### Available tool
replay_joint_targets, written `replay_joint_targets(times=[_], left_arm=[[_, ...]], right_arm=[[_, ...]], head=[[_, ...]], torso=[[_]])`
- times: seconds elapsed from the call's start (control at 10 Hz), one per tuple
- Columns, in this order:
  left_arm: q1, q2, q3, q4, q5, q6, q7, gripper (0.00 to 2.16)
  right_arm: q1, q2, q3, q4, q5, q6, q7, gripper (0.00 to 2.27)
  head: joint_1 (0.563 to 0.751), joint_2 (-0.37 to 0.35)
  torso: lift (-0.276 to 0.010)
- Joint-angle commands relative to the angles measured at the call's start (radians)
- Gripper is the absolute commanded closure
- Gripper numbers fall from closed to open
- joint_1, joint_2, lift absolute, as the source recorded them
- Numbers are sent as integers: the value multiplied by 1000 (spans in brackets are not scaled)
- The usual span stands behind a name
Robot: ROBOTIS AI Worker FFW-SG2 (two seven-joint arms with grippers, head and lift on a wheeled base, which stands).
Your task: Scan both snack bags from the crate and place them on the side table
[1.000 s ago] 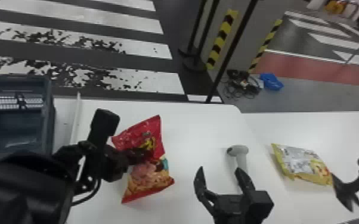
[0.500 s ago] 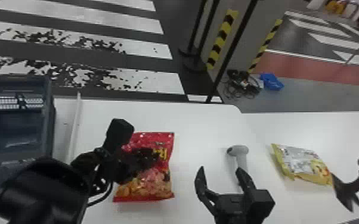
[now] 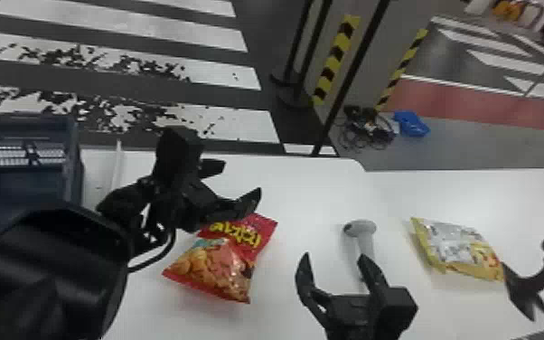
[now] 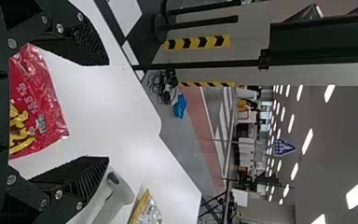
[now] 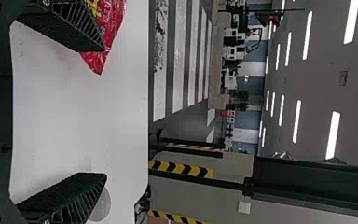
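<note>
Head view: left gripper (image 3: 242, 176) seemingly hovers over red bag (image 3: 221, 266).

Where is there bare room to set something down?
Between the red bag and the scanner, and behind the yellow bag on the side table. It is crowded between the crate and red bag, under the left arm, and at the scanner, by the right gripper.

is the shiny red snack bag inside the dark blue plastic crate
No, the bag lies on the white table, to the right of the crate.
</note>
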Motion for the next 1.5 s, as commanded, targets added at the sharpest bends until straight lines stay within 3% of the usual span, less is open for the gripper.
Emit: replay_joint_targets(times=[0.0,0.1,0.2,0.3,0.4,0.6,0.7,0.9,1.1,1.4], left_arm=[[5,-3,76,-56,6,12,12,36],[10,-3,140,-70,32,6,21,36],[27,14,207,-99,50,3,38,36],[51,48,275,-124,69,-34,39,36],[79,92,362,-136,122,-92,30,39],[177,132,527,-176,182,-209,7,43],[236,141,589,-199,211,-246,-5,70],[363,141,689,-274,233,-292,-8,80],[476,132,761,-323,251,-344,-31,83],[550,130,839,-312,342,-344,-77,87]], right_arm=[[0,1,5,-10,-10,14,2,26],[-3,1,11,-16,-24,23,14,26],[-7,1,21,-24,-33,41,17,22],[-13,1,31,-35,-32,87,18,33],[-19,1,40,-47,-35,118,51,33],[-38,1,39,-76,-94,250,90,33],[-46,1,44,-92,-99,308,106,36],[-52,1,27,-139,-202,474,178,36],[-90,1,-58,-162,-358,722,321,36],[-194,1,-165,-134,-487,980,457,36]], head=[[695,-350],[695,-350],[695,-350],[695,-350],[695,-297],[695,-183],[695,-114],[695,-2],[695,72],[695,161]], torso=[[-95],[-95],[-95],[-95],[-95],[-95],[-95],[-95],[-95],[-95]])
